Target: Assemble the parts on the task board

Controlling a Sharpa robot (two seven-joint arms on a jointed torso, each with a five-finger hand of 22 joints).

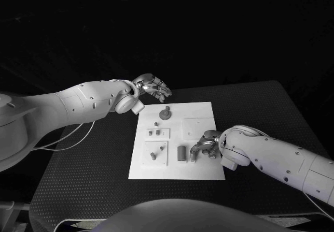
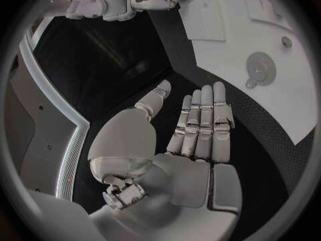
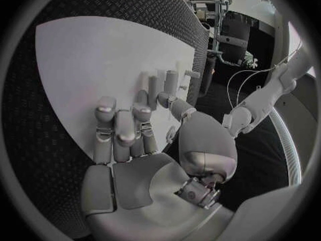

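Silver left hand (image 1: pixel 154 88) open, fingers straight; right hand (image 1: pixel 206 144) curled over task board (image 1: pixel 201 116)

No readable text or markings

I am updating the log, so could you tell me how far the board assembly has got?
Done: a round part sits at the task board's far end, though whether it is seated I cannot tell. In hand: the right hand reaches over the near end beside a loose upright bar. The left hand hovers open off the far edge. Left: several small pieces lie loose.
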